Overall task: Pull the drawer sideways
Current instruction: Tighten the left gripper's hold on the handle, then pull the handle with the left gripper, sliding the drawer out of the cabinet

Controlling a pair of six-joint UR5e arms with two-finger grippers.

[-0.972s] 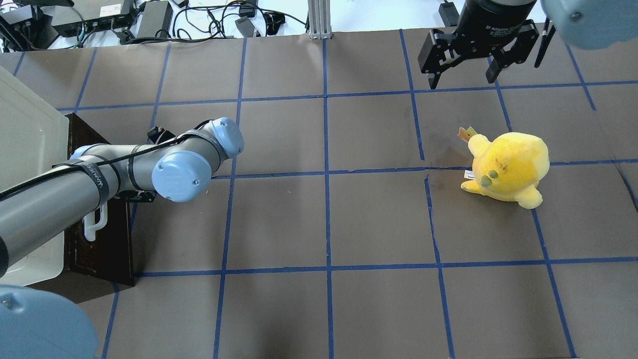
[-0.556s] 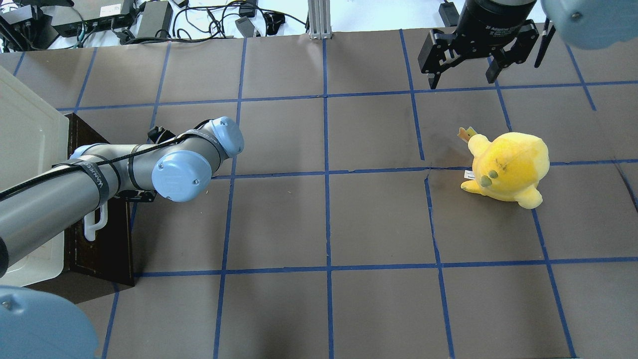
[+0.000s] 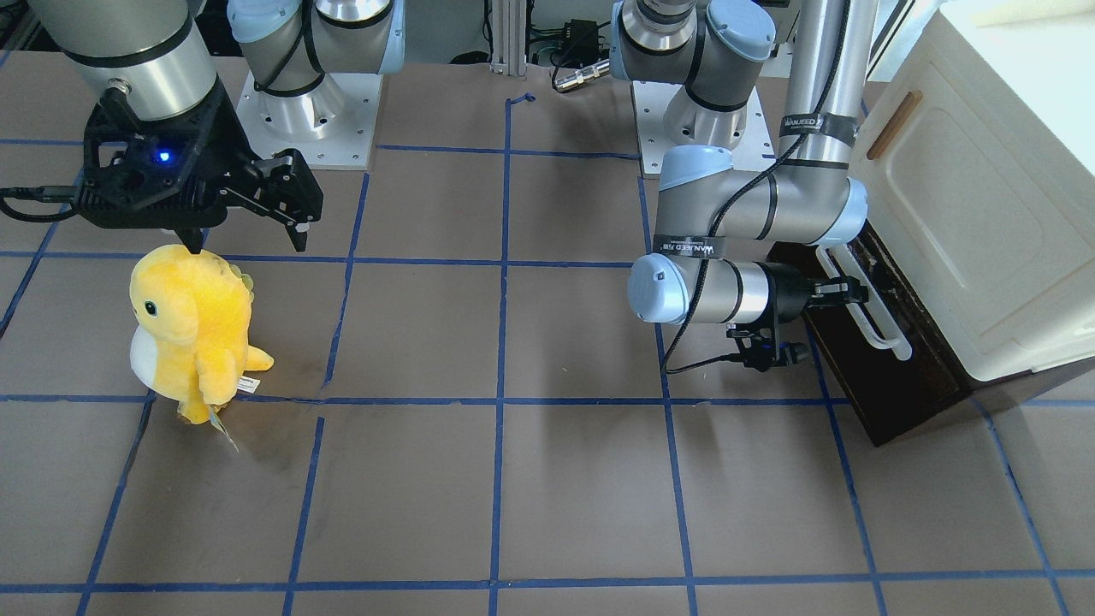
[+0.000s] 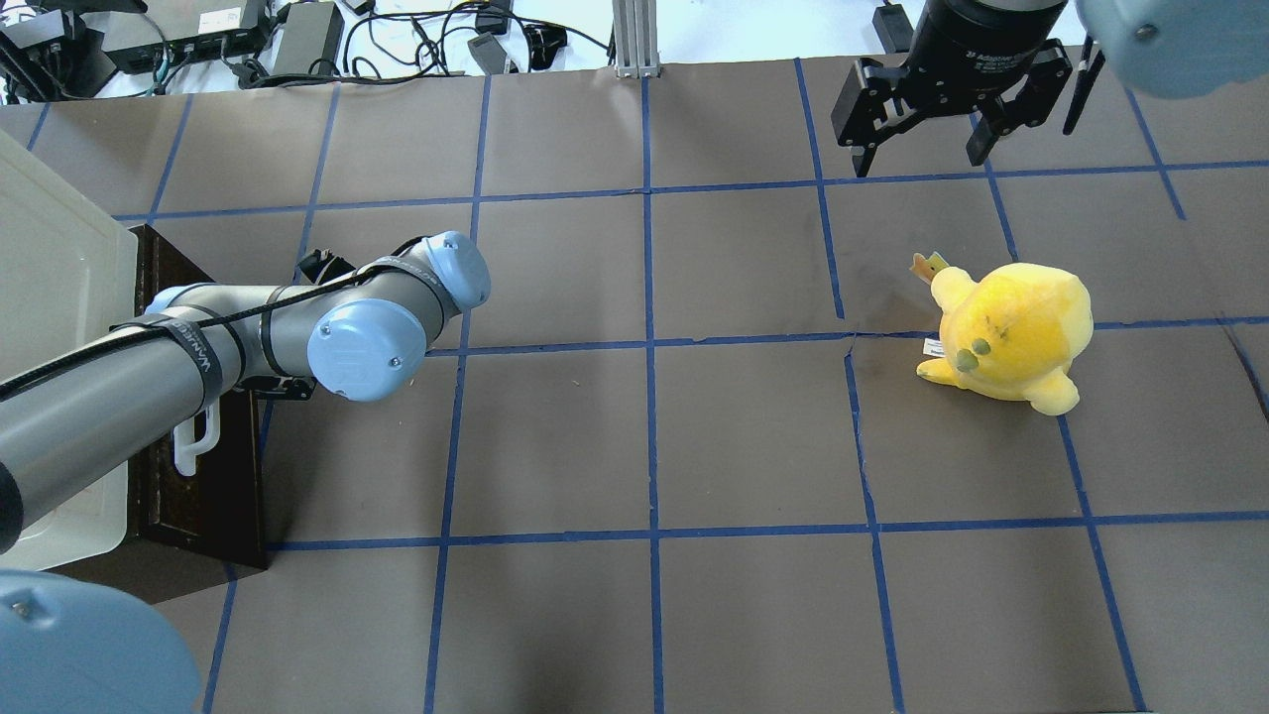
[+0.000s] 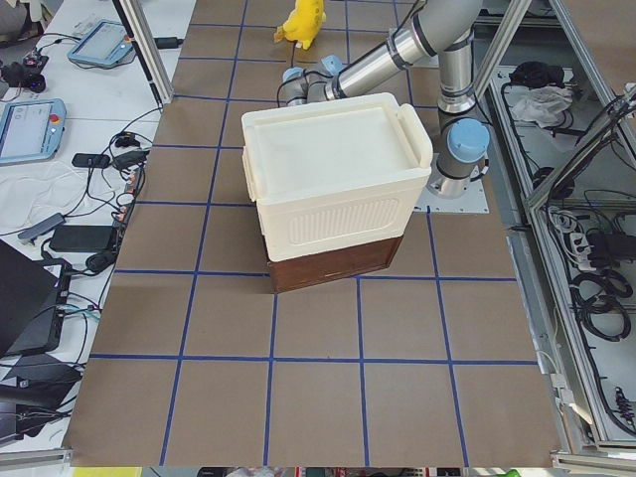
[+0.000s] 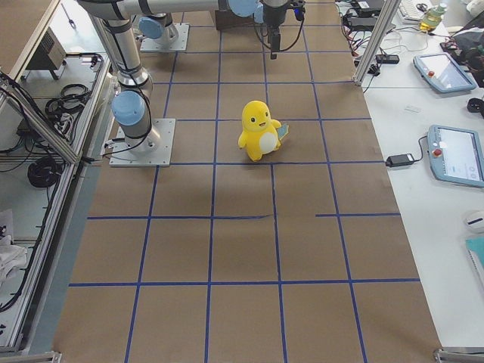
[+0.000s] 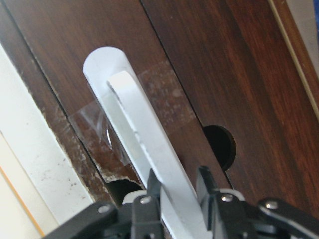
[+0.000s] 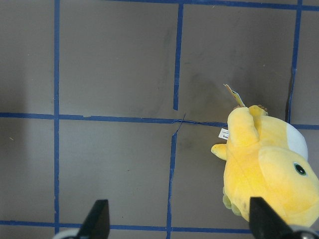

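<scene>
- Drawer (image 3: pixel 908 387): dark brown wooden front, at the foot of the cabinet (image 3: pixel 984 214), at the robot's left end of the tabletop (image 3: pixel 513 479). How far out it stands cannot be told.
- Handle (image 7: pixel 144 144): long white loop, fixed along the drawer front. Clear tape lies over its upper end. Two round holes show in the wood beside it.
- Left gripper (image 7: pixel 178 186): jaws drawn in on the handle, one finger on each side and pressing on the bar. The forearm lies level, low over the tabletop, pointing at the drawer.
- Right gripper (image 4: pixel 919 149): jaws spread wide, holding nothing. It hangs above the tabletop, well apart from the drawer.
- Cabinet: cream, with a small wooden handle on its door. It sits on top of the drawer's brown base.
- Plush (image 4: pixel 1011 332): yellow, white belly, upright on the tabletop near the right gripper, not touching it.
- Tabletop: brown, marked with a blue tape grid.
</scene>
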